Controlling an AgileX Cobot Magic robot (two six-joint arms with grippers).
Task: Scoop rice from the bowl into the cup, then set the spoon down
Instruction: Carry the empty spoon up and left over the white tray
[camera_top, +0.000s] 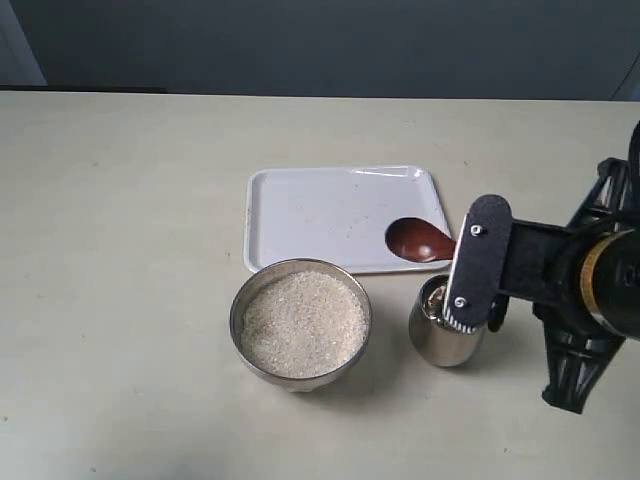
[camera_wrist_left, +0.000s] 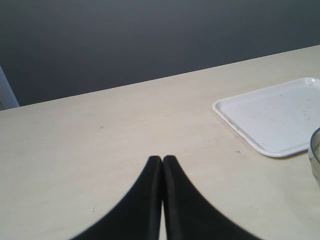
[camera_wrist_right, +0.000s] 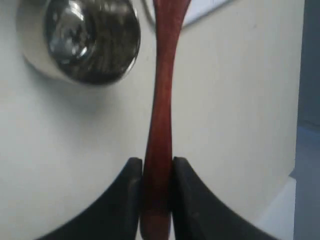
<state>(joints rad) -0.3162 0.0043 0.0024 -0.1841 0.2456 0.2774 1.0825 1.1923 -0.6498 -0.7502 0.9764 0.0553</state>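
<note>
The brushed-steel bowl (camera_top: 301, 322) sits near the table's front middle, filled with white rice (camera_top: 302, 323). To its right stands the small polished cup (camera_top: 443, 326), also seen from above as the cup (camera_wrist_right: 85, 40). My right gripper (camera_wrist_right: 157, 167) is shut on the handle of the reddish-brown wooden spoon (camera_wrist_right: 162, 100). The spoon's oval bowl (camera_top: 419, 240) hangs over the tray's near right corner, behind the cup. In the exterior view the right gripper (camera_top: 476, 270) partly covers the cup. My left gripper (camera_wrist_left: 162, 159) is shut with nothing in it, over bare table.
A white rectangular tray (camera_top: 330, 215) lies behind the bowl and cup; the tray (camera_wrist_left: 275, 117) and a sliver of the bowl's rim (camera_wrist_left: 315, 150) show in the left wrist view. A dark wall runs behind the table's far edge.
</note>
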